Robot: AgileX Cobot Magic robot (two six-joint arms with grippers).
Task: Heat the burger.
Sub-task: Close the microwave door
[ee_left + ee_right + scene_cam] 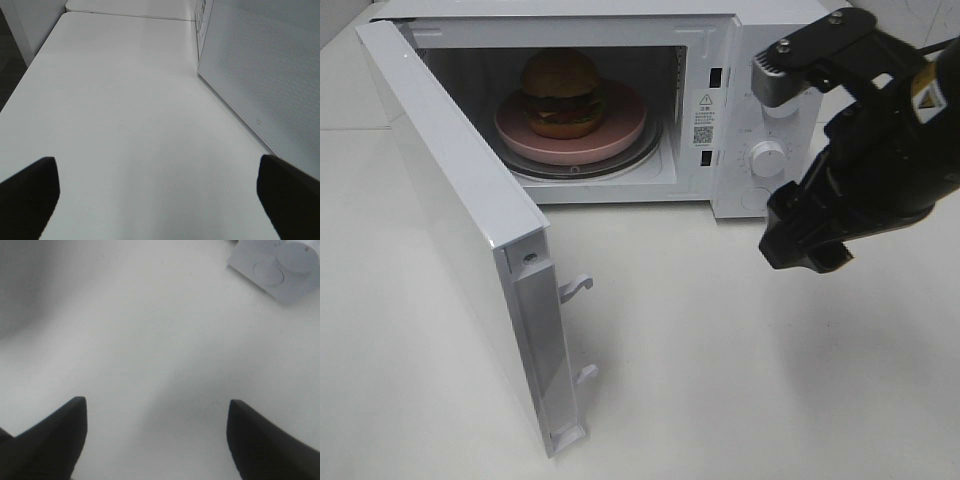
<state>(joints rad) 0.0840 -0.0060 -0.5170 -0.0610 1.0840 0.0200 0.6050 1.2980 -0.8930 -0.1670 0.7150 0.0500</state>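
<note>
The burger (560, 93), with a golden-brown bun, dark patty and red and green layers, sits on a pink round plate (620, 130) inside the white microwave (720, 60). The microwave door (470, 220) stands wide open, swung out to the left. My right gripper (805, 258) hangs above the table in front of the microwave's control panel, to the right of the cavity; in the right wrist view (157, 440) its fingers are spread apart and empty. My left gripper (157, 200) is open and empty over bare table, beside the outer face of the door (265, 75); it does not show in the exterior view.
The microwave's knobs (768, 158) are on its right panel, close behind my right arm; they also show in the right wrist view (280, 265). The open door's latch hooks (578, 287) stick out toward the table's middle. The white table (720, 380) extends in front.
</note>
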